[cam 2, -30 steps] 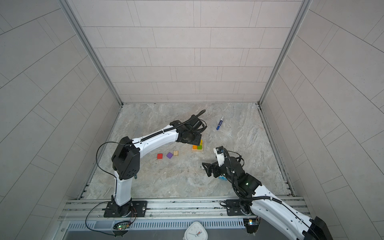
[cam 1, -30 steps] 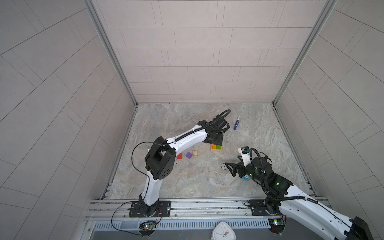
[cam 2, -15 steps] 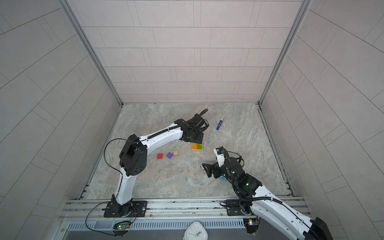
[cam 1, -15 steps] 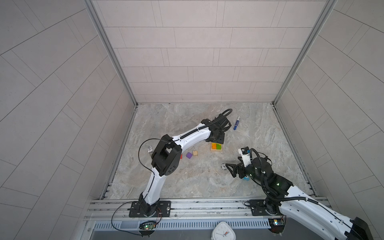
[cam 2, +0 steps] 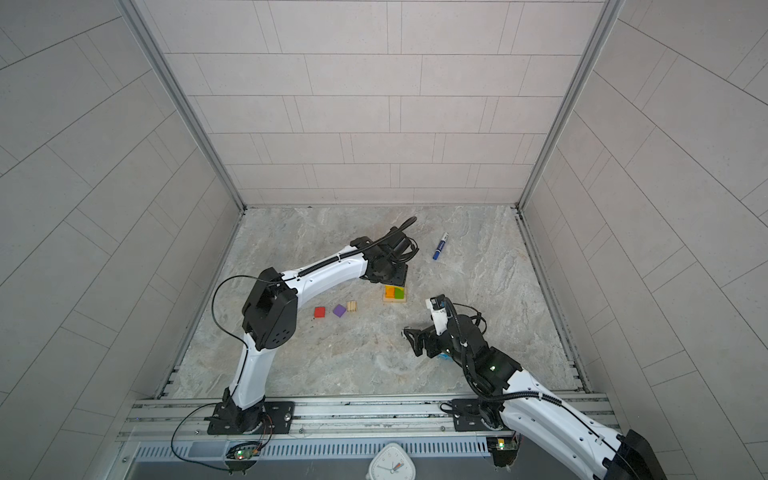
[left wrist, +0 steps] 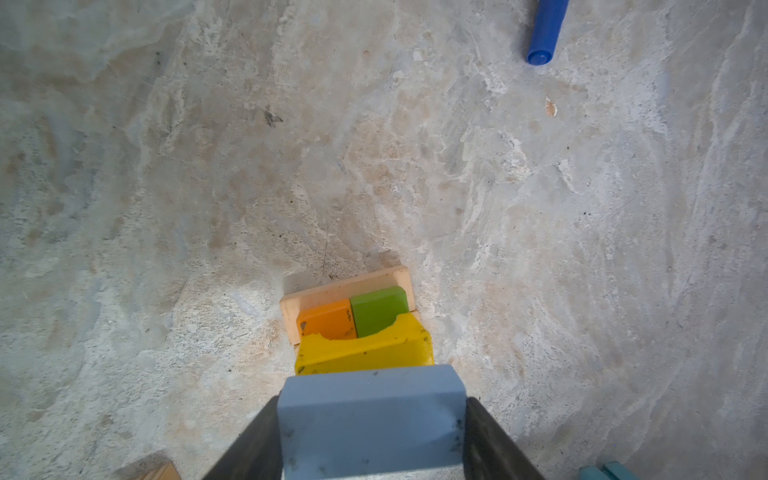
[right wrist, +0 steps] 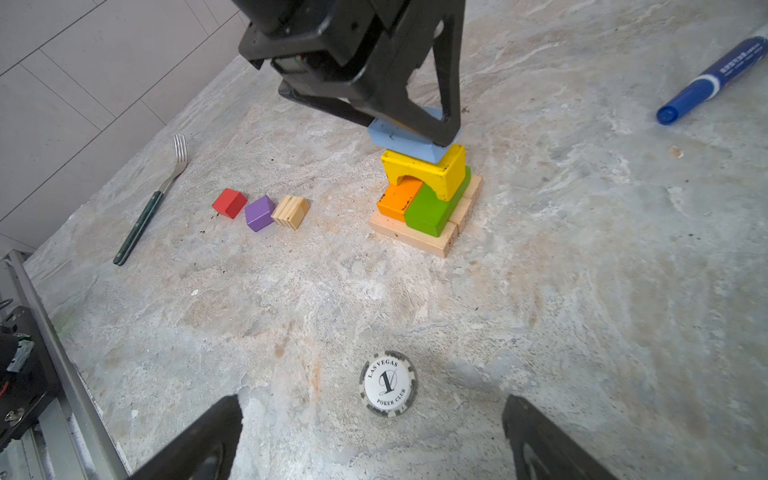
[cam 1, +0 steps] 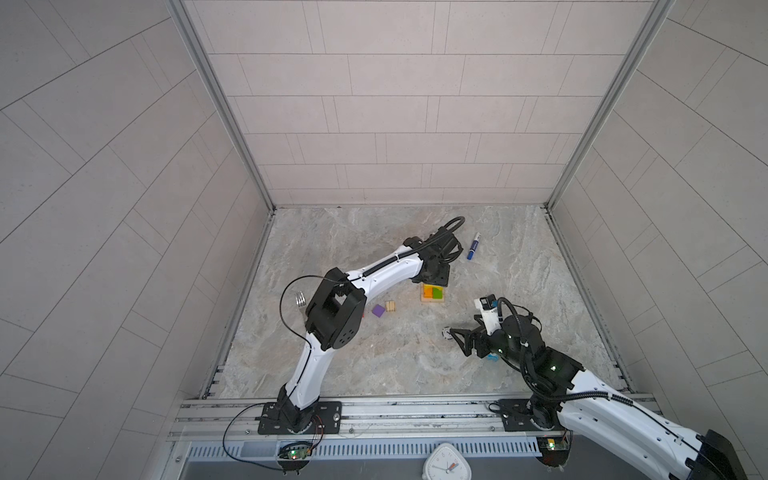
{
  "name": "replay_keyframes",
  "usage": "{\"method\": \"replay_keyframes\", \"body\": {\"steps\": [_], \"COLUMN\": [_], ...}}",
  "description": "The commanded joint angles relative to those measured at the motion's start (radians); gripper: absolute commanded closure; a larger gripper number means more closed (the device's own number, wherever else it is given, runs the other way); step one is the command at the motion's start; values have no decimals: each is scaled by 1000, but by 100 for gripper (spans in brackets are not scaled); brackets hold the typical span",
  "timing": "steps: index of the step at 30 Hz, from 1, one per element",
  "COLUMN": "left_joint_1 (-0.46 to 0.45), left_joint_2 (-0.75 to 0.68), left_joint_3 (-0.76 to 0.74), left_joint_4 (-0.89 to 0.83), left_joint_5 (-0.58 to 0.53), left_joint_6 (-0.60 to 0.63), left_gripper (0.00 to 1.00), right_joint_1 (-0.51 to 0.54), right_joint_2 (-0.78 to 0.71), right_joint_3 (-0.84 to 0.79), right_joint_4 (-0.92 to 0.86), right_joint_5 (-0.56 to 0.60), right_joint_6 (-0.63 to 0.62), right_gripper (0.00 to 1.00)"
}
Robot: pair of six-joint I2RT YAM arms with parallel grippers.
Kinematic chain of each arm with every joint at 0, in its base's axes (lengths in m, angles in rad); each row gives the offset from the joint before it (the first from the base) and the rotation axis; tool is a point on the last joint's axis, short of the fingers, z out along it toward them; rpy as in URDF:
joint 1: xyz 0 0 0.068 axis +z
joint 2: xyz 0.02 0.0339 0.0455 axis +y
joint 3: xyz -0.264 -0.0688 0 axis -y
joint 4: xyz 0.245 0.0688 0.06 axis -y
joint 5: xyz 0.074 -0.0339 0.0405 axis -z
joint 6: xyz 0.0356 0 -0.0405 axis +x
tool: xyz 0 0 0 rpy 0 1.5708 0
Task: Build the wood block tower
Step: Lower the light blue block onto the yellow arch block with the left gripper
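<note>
Pale tiled walls (cam 1: 395,104) close in three sides of a grey-beige marbled worktop (cam 1: 374,365), which is scuffed and speckled with crumbs. An aluminium rail at its near edge carries both arm bases.

The left tool (right wrist: 409,131) reaches over the middle and is clamped on a pale blue block (right wrist: 399,141), one jaw at each short end. The right tool (right wrist: 372,409) hangs low near the front with its jaws wide and nothing between them.

The tower (right wrist: 428,195) stands mid-worktop, nearer the back. It has a tan base (right wrist: 415,239) of flat bars, an orange block (right wrist: 399,199) and a green block (right wrist: 432,208) side by side on that, and a yellow arch (right wrist: 428,168) across them. The blue block sits at the arch's top; whether it rests there or hovers just above cannot be told.

A fork (right wrist: 145,212) lies well to the left. A blue marker (right wrist: 715,79) lies behind and to the right of the tower; its print is too small to read. A red cube (right wrist: 228,203), a purple cube (right wrist: 259,212) and a striped cube (right wrist: 291,212) form a close row to the tower's left. A poker chip (right wrist: 387,384) reading "LAS VEGAS POKER CLUB" lies just before the right tool.
</note>
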Motion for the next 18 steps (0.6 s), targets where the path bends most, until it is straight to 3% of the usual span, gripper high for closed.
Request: {"method": "replay_keyframes", "body": {"steps": [1, 18], "left_joint_1": [2, 3], "left_joint_2": [14, 29], "left_joint_3": [26, 18], "left_joint_4": [-8, 15], "left_joint_5": [-5, -19], "left_joint_6": [-12, -34], "left_gripper": [48, 48], "right_joint_1": [5, 6], "right_joint_2": [-8, -24], "right_joint_3": [-10, -12], "right_joint_4": [11, 4], "right_joint_5": [0, 4], "right_joint_6": [0, 1], "right_gripper": [1, 1]}}
